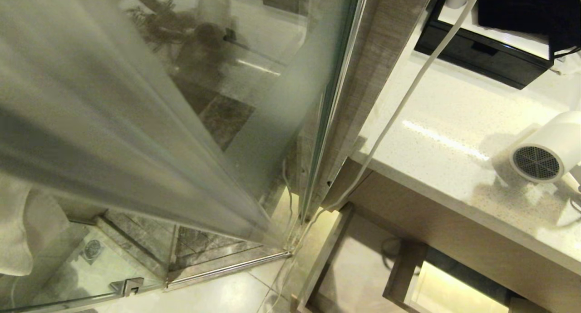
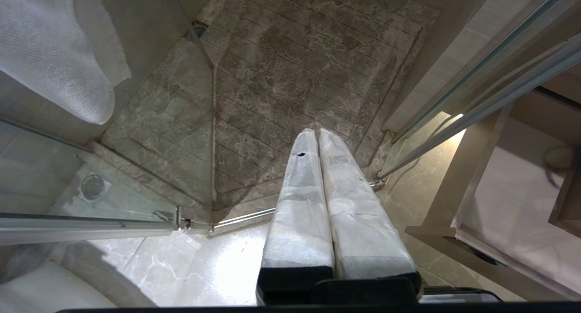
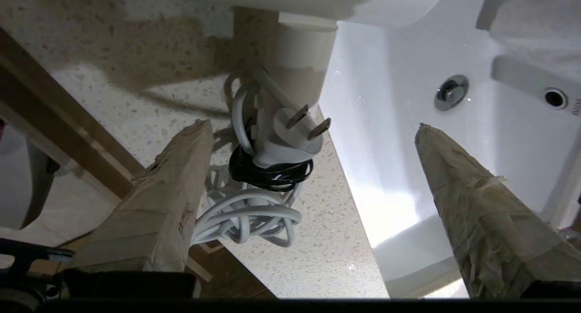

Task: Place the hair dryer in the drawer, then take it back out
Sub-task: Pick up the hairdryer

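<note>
I'm holding the right gripper (image 3: 313, 131) with jaws wide, empty, by the dryer (image 1: 547, 147) on the worktop (image 1: 454, 136); light, slick plastic; I'm aiming for the handle, avoiding the cord (image 3: 249, 217); left gripper (image 2: 317, 138) sitting closed.

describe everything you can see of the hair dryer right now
The hair dryer is white glossy plastic with a stubby round barrel ending in a dark mesh grille. It rests on the speckled countertop near the sink, its handle lying on the counter. Its white cord, bundled with a dark tie and ending in a two-prong plug, lies between the open right gripper's fingers, untouched.
</note>
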Controlling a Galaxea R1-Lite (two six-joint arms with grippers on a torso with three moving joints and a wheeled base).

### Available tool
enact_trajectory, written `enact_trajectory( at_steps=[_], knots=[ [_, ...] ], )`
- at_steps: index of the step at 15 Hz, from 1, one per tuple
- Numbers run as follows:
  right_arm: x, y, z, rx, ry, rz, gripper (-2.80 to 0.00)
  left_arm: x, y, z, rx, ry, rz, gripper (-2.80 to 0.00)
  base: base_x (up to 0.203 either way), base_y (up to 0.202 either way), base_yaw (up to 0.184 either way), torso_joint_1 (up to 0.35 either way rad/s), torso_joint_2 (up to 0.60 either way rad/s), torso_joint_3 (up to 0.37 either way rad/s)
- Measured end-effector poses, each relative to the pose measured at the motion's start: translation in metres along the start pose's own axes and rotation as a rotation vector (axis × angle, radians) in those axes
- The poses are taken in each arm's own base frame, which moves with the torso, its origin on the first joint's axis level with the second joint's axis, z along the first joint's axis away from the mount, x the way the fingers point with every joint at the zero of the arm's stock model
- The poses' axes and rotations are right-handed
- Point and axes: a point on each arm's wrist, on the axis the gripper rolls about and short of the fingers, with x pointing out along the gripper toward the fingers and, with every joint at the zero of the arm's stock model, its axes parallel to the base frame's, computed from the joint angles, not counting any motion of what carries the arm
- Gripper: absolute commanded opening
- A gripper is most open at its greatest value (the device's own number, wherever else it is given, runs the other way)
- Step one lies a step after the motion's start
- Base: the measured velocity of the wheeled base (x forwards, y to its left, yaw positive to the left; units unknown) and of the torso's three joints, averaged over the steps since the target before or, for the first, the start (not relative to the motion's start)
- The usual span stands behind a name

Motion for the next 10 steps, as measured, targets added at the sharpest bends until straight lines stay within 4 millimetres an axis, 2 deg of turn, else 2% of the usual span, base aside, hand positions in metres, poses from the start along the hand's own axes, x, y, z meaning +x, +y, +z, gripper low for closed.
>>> enact_trajectory(
  at_steps=[10],
  knots=[
    [0.043, -0.013, 0.001, 0.042, -0.016, 0.166, 0.0, 0.0, 0.0, 0.0, 0.0, 0.0, 0.0, -2.8, 0.0, 0.0, 0.0, 0.0, 0.0, 0.0]
  ],
)
